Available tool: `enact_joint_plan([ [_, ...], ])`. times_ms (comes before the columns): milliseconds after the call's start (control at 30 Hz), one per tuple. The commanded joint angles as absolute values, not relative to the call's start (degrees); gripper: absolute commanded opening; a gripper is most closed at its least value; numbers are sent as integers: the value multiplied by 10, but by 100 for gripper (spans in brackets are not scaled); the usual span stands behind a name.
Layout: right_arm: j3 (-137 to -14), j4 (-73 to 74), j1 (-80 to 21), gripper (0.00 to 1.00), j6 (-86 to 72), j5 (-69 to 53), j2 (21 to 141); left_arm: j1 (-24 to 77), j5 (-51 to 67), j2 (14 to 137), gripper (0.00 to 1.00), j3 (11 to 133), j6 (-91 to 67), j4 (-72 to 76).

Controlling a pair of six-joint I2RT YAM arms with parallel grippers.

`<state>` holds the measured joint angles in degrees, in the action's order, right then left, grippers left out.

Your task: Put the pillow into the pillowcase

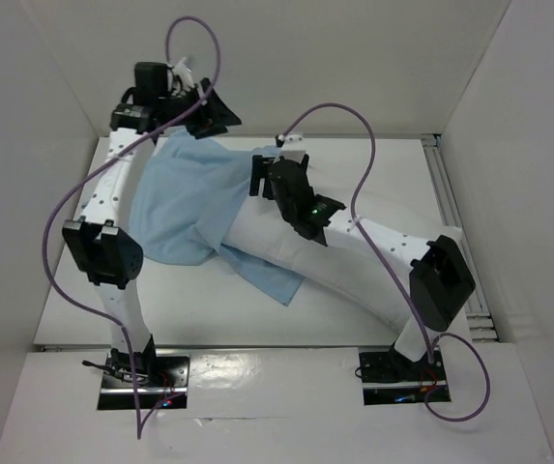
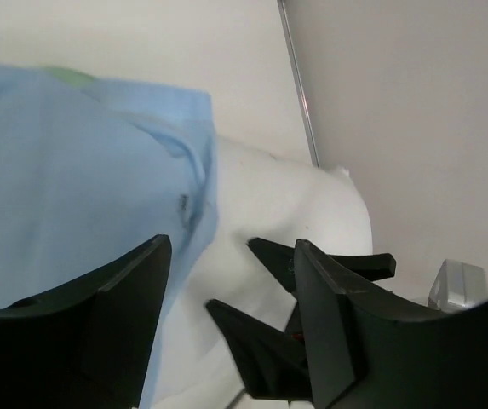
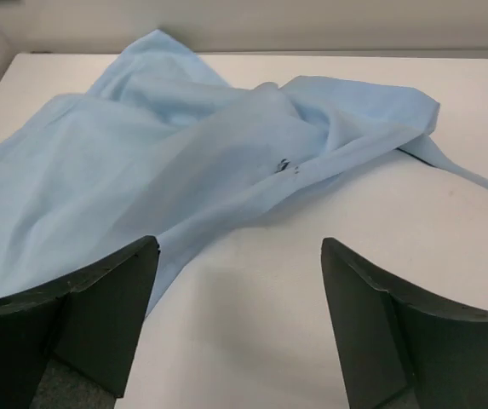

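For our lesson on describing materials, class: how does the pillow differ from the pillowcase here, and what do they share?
The pillow is white; the pillowcase is light blue. The pillow is plump and smooth, the pillowcase thin, limp and creased. The pillowcase covers one end of the pillow, whose other end shows bare. Both are soft cloth lying on the table.

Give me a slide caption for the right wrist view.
Open right gripper above the white pillow, the light blue pillowcase covering its far end.
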<state>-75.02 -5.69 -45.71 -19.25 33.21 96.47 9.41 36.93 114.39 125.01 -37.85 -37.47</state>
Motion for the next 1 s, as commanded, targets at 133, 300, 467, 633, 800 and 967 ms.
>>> enact_joint_plan([
  [133,-772,47,-456,93,-184,235,869,19,253,962,9,1147,-336,-410],
  [300,-744,114,-468,100,-177,218,828,65,165,762,13,828,-351,-354],
  [467,-751,194,-478,100,-142,174,810,113,113,623,76,644,-390,-335],
  [633,-777,271,-483,100,-122,153,826,154,91,595,83,534,-402,-274],
  [800,-777,277,-483,100,-117,153,826,177,68,634,82,489,-407,-226],
  [967,-777,302,-483,100,-106,147,832,182,60,687,76,483,-407,-199],
])
